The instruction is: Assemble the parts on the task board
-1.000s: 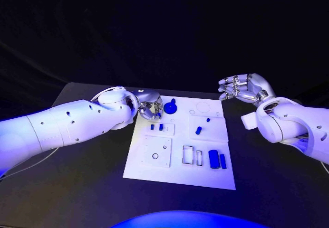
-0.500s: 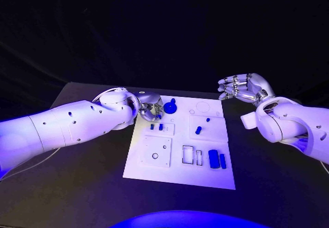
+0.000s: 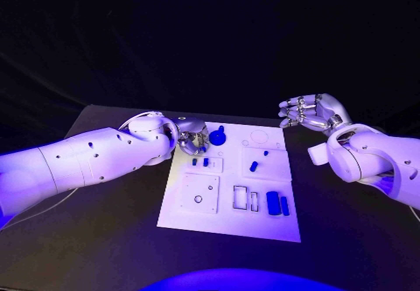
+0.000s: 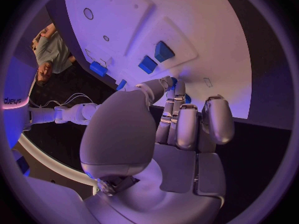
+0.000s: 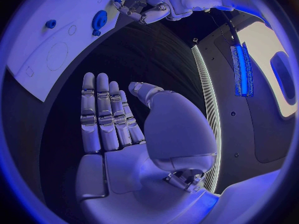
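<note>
The white task board [image 3: 201,209] lies mid-table. On it are a blue round part [image 3: 217,137], two small blue blocks [image 3: 199,162], a blue peg [image 3: 253,166] and two long blue bars [image 3: 277,203]. My left hand [image 3: 191,138] hovers over the board's far left corner, beside the round part. Its fingers are curled, and the thumb and a finger pinch a small blue part [image 4: 175,79] that is mostly hidden. The two blocks [image 4: 156,57] lie just short of those fingertips. My right hand [image 3: 308,112] hangs off the board's far right corner, its fingers [image 5: 99,114] close together and empty.
The board has empty outlined slots [image 3: 244,198] and a raised plate with a hole [image 3: 200,194]. Black table [image 3: 105,206] surrounds the board. The right wrist view shows the left hand [image 5: 146,6] next to the blue round part [image 5: 99,20].
My left hand has edged slightly toward the blue round part, still pinching. The right hand has stayed where it was.
</note>
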